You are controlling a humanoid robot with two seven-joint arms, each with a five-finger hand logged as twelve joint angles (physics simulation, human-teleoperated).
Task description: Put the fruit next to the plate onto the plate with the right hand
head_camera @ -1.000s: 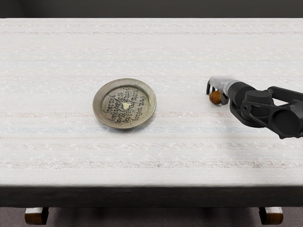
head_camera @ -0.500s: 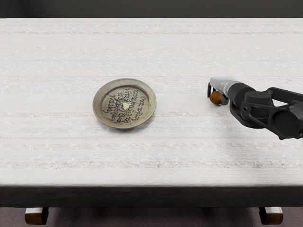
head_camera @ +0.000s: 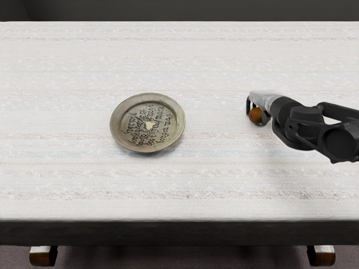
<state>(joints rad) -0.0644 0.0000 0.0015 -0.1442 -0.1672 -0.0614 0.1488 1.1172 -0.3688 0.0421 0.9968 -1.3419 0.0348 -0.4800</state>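
1. Barely anything had shifted in the head view: the right hand (head_camera: pixel 258 107) had curled tighter around the fruit (head_camera: pixel 255 115), well right of the plate (head_camera: pixel 120 115) on the table (head_camera: pixel 196 185).
2. Grasp seemed made; lifting and carrying it left remained.

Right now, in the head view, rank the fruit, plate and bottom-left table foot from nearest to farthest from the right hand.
1. fruit, grasped by the right hand, table's right side.
2. plate, mid-table, left of the hand.
3. table foot, bottom-left corner, below the tabletop.
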